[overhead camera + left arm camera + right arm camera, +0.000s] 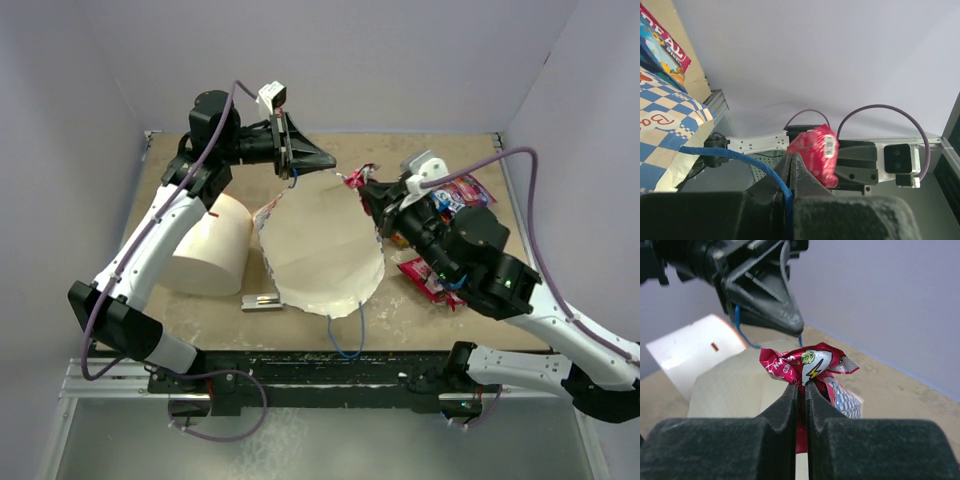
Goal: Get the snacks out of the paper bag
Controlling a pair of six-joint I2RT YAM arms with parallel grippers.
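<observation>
Left gripper (322,160): jaws are pressing fully together on a blue string handle (735,159) of the paper bag (320,245), pulling the far rim up above the table (440,325). No gap is showing btwn the fingers in the left wrist view.

Right gripper (802,387): jaws are sitting nearly closed and pinching a crumpled red packet (807,362) by its lower edge. The pkt is hanging in the air just beside the left gripper's tip, over the far right part of the bag mouth. Whether it is fully clear of the rim, cannot tell.

Paper bag: standing upright mid-table, mouth gaping toward the camera above, cream interior showing. The blue-and-white checkered band is showing in both wrist views. The second handle (345,338) is trailing off the near rim toward the table edge.

Other snacks: a blue-and-pink packet (462,192) and a red/pink packet (428,278) are lying on the table to the right of the bag, partly under the right arm, approx. level w/ its wrist.

Also present: white cylinder (210,245) lying left of the bag, close to it; small grey clip (262,300) lying near the bag's near-left edge.
</observation>
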